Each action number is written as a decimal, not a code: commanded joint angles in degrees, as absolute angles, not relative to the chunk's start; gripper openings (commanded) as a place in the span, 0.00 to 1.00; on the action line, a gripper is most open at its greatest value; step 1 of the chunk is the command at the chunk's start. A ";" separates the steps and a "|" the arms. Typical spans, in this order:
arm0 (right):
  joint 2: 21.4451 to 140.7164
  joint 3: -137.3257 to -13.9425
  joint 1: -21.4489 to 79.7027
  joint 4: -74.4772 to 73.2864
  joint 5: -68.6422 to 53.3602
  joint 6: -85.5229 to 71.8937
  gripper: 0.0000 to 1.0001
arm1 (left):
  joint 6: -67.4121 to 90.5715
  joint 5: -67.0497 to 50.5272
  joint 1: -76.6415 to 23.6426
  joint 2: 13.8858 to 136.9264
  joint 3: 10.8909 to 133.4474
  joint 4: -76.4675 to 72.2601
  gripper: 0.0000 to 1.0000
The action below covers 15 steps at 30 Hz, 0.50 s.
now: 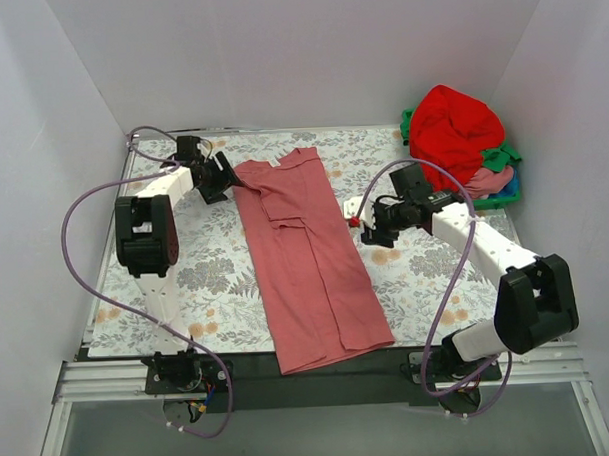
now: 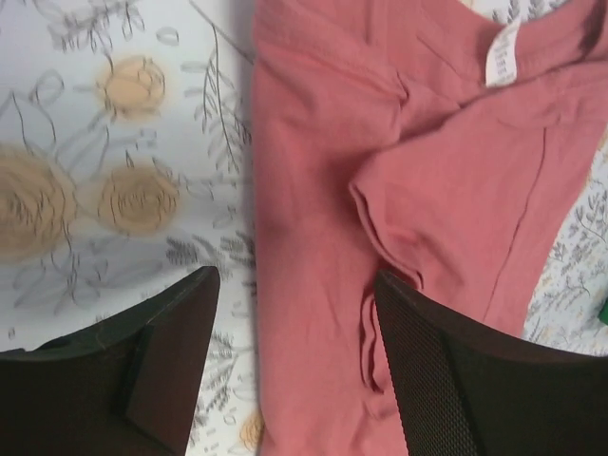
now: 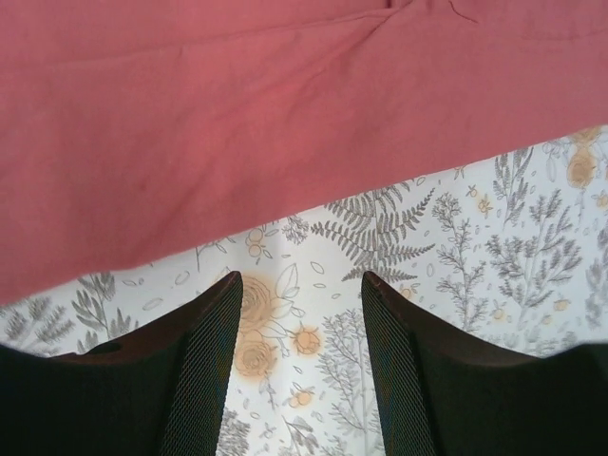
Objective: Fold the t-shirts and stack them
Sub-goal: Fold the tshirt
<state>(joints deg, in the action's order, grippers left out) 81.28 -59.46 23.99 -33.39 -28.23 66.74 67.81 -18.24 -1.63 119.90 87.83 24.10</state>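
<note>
A dusty rose-pink t-shirt (image 1: 308,258) lies flat along the middle of the floral table, sides folded in to a long strip, collar at the far end. Its white neck label (image 2: 501,52) and a folded sleeve (image 2: 456,190) fill the left wrist view. My left gripper (image 1: 226,179) hovers open at the shirt's far left edge, its fingers straddling the cloth edge (image 2: 296,285) without holding it. Just right of the shirt's right edge (image 3: 285,123) my right gripper (image 1: 362,224) is open over bare tablecloth. More t-shirts, red (image 1: 453,128), green and pink, are heaped at the far right.
The heap of shirts sits in a basket (image 1: 510,189) at the far right corner. White walls close the table on three sides. A dark rail (image 1: 320,373) runs along the near edge by the arm bases. Purple cables loop beside each arm.
</note>
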 commanded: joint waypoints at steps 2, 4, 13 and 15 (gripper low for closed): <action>83.23 -59.94 22.50 -29.18 -39.19 52.91 0.59 | 66.10 -15.30 -1.58 124.61 97.44 27.86 0.64; 82.97 -58.80 22.24 -28.83 -37.97 53.08 0.59 | 65.75 -14.85 -1.58 127.33 101.14 29.08 0.62; 81.30 -56.43 17.85 -27.25 -42.62 52.12 0.59 | 65.65 -14.50 -1.58 135.35 111.08 33.92 0.43; 80.95 -56.25 17.58 -27.16 -42.89 52.03 0.59 | 65.83 -14.59 -1.58 136.66 113.54 34.80 0.32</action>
<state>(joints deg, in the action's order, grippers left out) 83.02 -57.06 18.15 -28.86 -39.24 53.43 66.22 -15.33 -1.61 135.44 109.54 31.51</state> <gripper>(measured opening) 0.595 0.358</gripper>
